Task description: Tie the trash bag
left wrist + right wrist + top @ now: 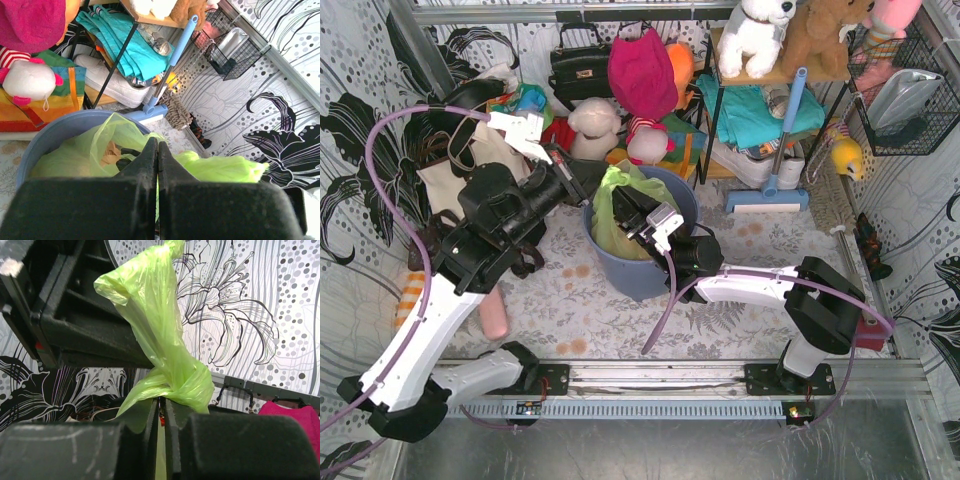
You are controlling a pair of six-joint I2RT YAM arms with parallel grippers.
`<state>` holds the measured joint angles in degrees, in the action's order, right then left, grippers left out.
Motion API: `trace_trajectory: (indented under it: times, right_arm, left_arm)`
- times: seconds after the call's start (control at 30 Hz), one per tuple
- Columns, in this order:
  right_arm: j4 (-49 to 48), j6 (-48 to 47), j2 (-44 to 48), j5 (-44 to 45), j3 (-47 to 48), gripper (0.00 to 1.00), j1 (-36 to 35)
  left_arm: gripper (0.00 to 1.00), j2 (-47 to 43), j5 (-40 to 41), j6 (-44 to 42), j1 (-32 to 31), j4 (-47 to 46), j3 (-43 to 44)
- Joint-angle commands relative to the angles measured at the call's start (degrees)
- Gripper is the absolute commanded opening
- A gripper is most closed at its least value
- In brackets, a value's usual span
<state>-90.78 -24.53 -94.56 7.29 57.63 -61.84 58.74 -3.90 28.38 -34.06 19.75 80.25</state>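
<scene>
The lime-green trash bag sits in a round blue-grey bin, its top gathered above the rim. In the left wrist view, brown paper shows inside the bag. My left gripper is shut, with a strip of green film between its jaws and a twisted strand running off to the right. My right gripper is closed to a thin gap on green plastic, just below a knot. The bag's tail rises above that knot. Both grippers meet over the bin's left side.
Behind the bin are soft toys, a cream tote bag, a black handbag and a shelf with folded cloth. A blue-handled floor wiper leans at the back right. A wire basket hangs on the right wall. A pink cylinder lies at left.
</scene>
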Motion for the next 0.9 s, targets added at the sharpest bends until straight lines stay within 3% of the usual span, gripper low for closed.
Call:
trace_trajectory:
  times: [0.0,0.27,0.5,0.87]
  right_arm:
    - [-6.5,1.0,1.4,-0.1,-0.4,0.08,-0.1]
    - [-6.5,0.5,1.3,0.1,-0.2,0.0,0.0]
    - [-6.5,-0.5,0.7,0.0,0.6,0.0,-0.1]
    - [-6.4,-2.5,-0.4,1.3,2.1,0.0,-0.1]
  left_arm:
    - [0.0,-1.6,0.0,-2.0,-0.1,-2.9,2.7]
    - [0.01,-1.9,5.1,-2.4,-0.1,1.0,4.0]
    - [0.37,-1.1,6.2,0.7,-0.1,6.2,3.1]
    - [0.46,-2.5,0.4,3.4,-0.1,6.4,-1.9]
